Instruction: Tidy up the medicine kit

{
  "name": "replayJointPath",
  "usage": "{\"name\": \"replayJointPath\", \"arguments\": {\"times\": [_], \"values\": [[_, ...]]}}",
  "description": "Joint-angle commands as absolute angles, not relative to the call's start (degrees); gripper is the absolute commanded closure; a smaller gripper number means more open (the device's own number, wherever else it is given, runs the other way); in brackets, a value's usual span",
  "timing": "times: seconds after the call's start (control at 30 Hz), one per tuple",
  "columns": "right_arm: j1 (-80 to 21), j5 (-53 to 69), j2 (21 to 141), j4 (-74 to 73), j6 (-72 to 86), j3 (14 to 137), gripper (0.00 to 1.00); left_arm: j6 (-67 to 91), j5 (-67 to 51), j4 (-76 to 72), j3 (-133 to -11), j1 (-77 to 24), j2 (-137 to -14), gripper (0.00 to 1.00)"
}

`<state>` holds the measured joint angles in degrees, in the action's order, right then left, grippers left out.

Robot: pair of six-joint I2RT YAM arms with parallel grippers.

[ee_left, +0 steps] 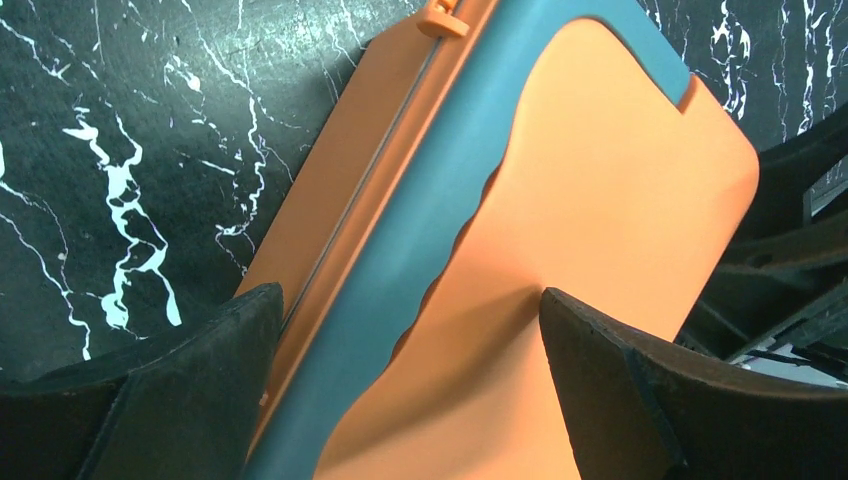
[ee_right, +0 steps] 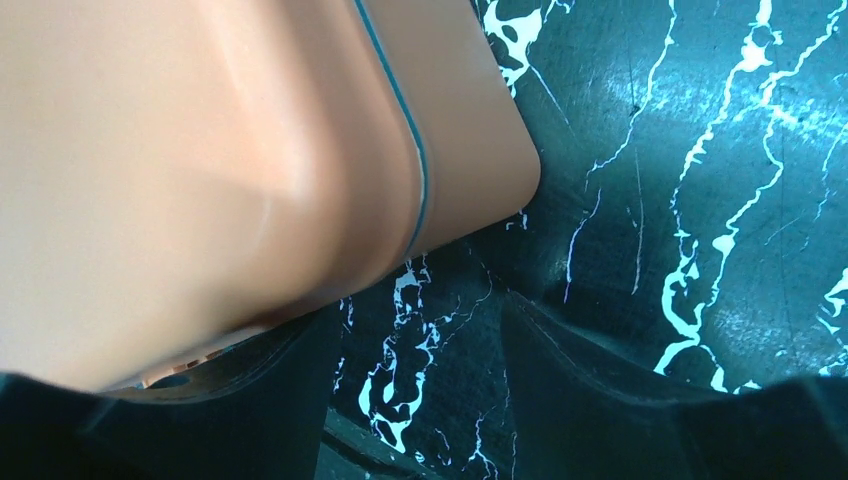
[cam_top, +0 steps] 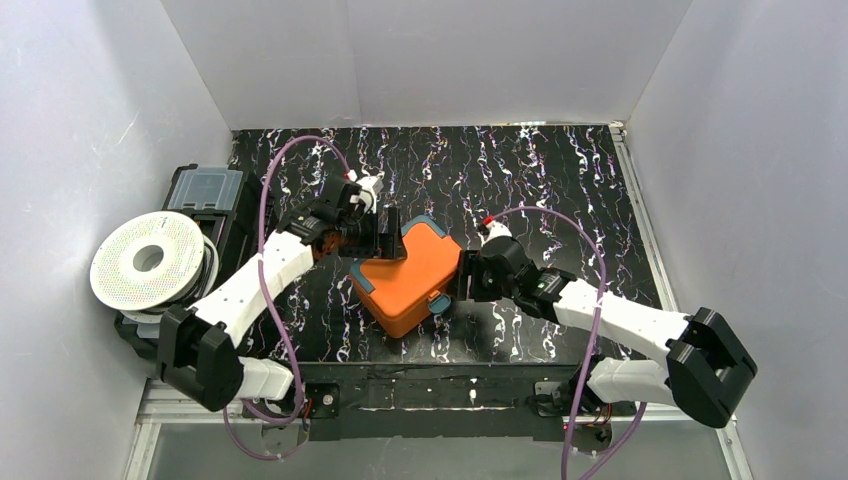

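Note:
The orange medicine kit lies with its lid on top in the middle of the table, turned at an angle, teal latch toward the near right. My left gripper is at its far left corner. In the left wrist view it stands wide open, straddling the teal trim: one finger is beside the kit's side wall and the other rests on the orange lid. My right gripper is at the kit's right side. It is open with only table between its fingers, the left finger under the kit's corner.
A black case with a clear lid and a white spool sit at the table's left edge. White walls close in the black marbled table at the back and on both sides.

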<state>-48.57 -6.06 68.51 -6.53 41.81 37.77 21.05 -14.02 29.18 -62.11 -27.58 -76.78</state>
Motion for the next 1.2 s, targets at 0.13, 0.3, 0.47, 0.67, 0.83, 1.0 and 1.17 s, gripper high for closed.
{"name": "replayJointPath", "arguments": {"times": [0.13, 0.3, 0.47, 0.67, 0.83, 1.0, 1.17], "values": [[-44.67, -0.43, 71.60, -4.04, 36.11, 44.98, 0.32, 24.41, -17.97, 33.24, -53.92, -28.30, -70.43, 0.02], [-42.76, 1.64, 70.87, -6.89, 33.18, 46.23, 0.32, 25.52, -18.63, 33.08, -51.35, -28.35, -67.93, 0.02], [-41.48, 0.97, 68.60, -11.17, 30.74, 47.36, 0.32, 27.22, -19.09, 31.80, -48.44, -28.41, -64.65, 0.02], [-41.32, 1.11, 64.40, -14.42, 33.12, 46.76, 0.31, 29.71, -19.41, 30.67, -45.47, -28.62, -60.91, 0.02], [-41.31, 3.09, 58.11, -13.35, 39.59, 42.83, 0.31, 32.25, -19.43, 29.68, -42.27, -29.14, -57.08, 0.02], [-41.33, 5.20, 53.12, -13.31, 45.46, 38.70, 0.33, 34.42, -20.16, 28.25, -39.50, -30.01, -53.72, 0.02], [-41.31, 5.03, 48.62, -13.46, 50.10, 34.22, 0.35, 35.30, -20.59, 27.37, -38.41, -30.23, -50.75, 0.02]]}}
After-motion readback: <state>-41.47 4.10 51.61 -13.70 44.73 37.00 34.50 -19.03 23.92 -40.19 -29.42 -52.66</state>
